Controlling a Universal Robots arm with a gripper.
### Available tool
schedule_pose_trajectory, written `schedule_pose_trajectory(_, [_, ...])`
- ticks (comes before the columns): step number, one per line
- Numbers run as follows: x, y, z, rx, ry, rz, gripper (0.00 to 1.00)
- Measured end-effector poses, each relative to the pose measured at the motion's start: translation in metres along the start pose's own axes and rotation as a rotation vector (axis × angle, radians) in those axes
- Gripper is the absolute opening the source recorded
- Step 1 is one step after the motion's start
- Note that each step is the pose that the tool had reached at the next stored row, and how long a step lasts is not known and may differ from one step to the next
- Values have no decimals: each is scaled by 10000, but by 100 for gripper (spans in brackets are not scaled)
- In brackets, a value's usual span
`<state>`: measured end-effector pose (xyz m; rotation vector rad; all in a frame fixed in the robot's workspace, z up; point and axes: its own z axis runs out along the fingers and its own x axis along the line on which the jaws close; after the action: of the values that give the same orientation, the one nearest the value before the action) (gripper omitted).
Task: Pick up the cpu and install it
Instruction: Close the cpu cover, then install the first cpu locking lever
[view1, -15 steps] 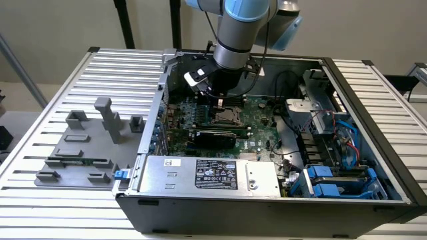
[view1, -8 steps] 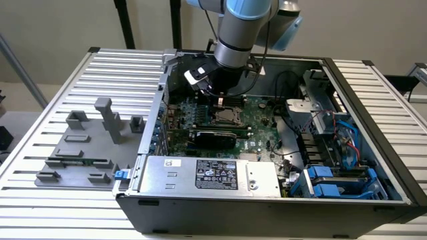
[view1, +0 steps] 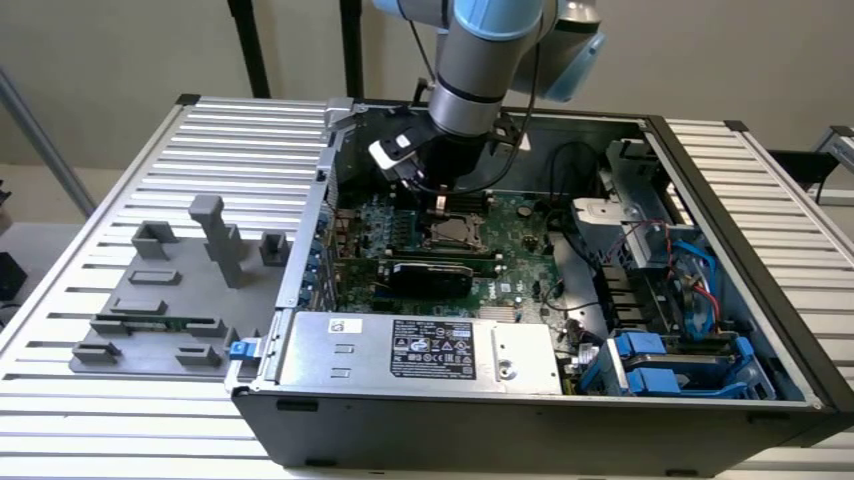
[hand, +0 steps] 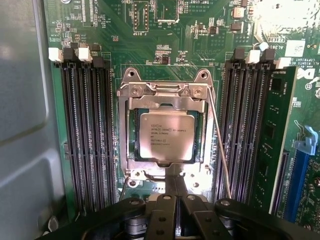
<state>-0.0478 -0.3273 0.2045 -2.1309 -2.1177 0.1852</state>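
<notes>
Arm: reaches down from the top centre of the exterior view into the open computer case, which lies on its side on the slatted desk.
End effector: hangs low over the motherboard, just above the socket. In the wrist view its dark fingers sit pressed together at the bottom centre of the frame (narrow, nothing between them).
Cpu: lies flat in the socket at the middle of the wrist view, silvery top plate up, printed text readable, its edges square with the metal frame around it.
Socket lever: a thin wire rod running down the right side of the frame in the wrist view.
Memory slots: black rows flank the socket on both sides in the wrist view.
Grey fixture blocks: stand on the desk at the left of the exterior view, right beside the case.
Power supply: silver box with a label, along the case's near edge, lower centre of the exterior view.
Blue drive brackets: lower right inside the case.
</notes>
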Motion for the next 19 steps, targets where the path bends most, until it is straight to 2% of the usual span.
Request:
schedule_pose_trajectory(7, [11, 14, 83, 12, -47, 9, 11])
schedule_pose_trajectory(9, [18, 19, 90, 36, -97, 18, 11])
schedule_pose_trajectory(14, [18, 20, 64, 65, -143, 28, 11])
schedule_pose_trajectory(15, [17, 6, -1, 156, -330, 66, 11])
schedule_pose_trajectory(16, [17, 2, -22, 197, -385, 76, 11])
schedule_pose_trajectory(19, [16, 1, -23, 200, -388, 77, 11])
